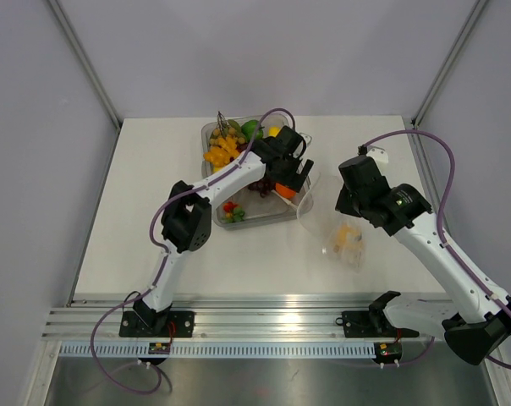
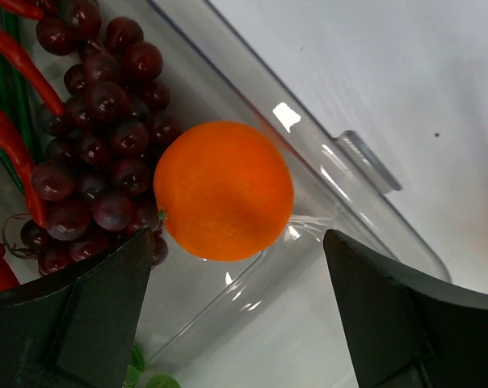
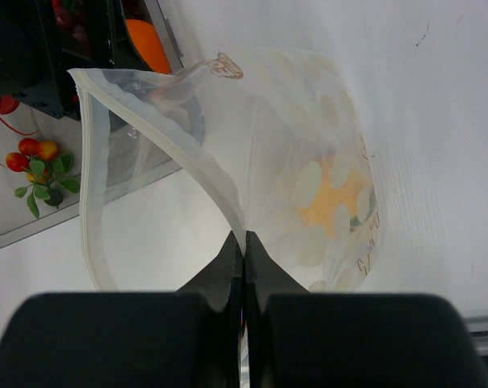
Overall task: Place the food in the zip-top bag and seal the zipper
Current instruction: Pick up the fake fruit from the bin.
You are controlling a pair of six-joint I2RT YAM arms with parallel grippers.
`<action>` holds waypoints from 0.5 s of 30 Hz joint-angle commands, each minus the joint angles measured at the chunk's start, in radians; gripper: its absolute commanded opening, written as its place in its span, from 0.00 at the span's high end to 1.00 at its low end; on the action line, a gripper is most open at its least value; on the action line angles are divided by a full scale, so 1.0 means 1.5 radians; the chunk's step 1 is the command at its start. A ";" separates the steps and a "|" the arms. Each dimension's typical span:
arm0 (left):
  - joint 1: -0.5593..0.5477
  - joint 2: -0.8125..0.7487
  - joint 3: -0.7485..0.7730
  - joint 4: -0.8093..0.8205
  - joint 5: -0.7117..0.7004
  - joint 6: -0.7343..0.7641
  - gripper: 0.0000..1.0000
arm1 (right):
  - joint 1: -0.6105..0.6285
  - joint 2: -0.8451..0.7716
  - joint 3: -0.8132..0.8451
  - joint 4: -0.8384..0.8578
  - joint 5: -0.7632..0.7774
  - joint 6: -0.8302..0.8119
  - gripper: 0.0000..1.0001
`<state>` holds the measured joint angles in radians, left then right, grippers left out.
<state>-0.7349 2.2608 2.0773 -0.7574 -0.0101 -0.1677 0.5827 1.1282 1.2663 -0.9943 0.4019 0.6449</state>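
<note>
Counter: the white counter (image 1: 154,254) is occupied by a tray at the rear and a bag to its right.
Tray: the clear rigid tray (image 1: 255,222) is filled with toy food.
Zip-top bag: the dotted zip-top bag (image 3: 292,162) is held just beside the tray's right edge, mouth gaping.
Left fingers: the left fingers (image 2: 98,307) are spread apart over the tray, on either side of the orange; no contact is seen.
Right fingers: the right fingers (image 3: 220,275) are clamped together on the bag's mouth edge.
Grapes: purple grapes (image 2: 98,153) are pressed against the orange.
Orange: the orange (image 2: 224,190) is lodged at the tray's wall.
Yellow piece: a yellow piece (image 3: 333,198) is seen inside the bag.
Zipper: the zipper (image 3: 94,162) is left unsealed.
</note>
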 commanded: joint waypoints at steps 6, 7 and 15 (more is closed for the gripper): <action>0.002 0.020 0.015 0.017 -0.013 0.011 0.11 | 0.001 -0.007 0.002 0.009 0.009 0.014 1.00; 0.002 0.023 0.015 0.017 -0.008 0.009 0.12 | 0.001 -0.005 0.006 0.010 0.008 0.013 1.00; 0.001 0.043 0.036 0.022 0.000 0.008 0.15 | 0.001 0.018 0.024 0.019 -0.005 0.004 1.00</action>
<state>-0.7330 2.3043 2.0792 -0.7578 -0.0189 -0.1619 0.5827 1.1473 1.2644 -0.9928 0.3985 0.6449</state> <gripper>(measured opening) 0.854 0.012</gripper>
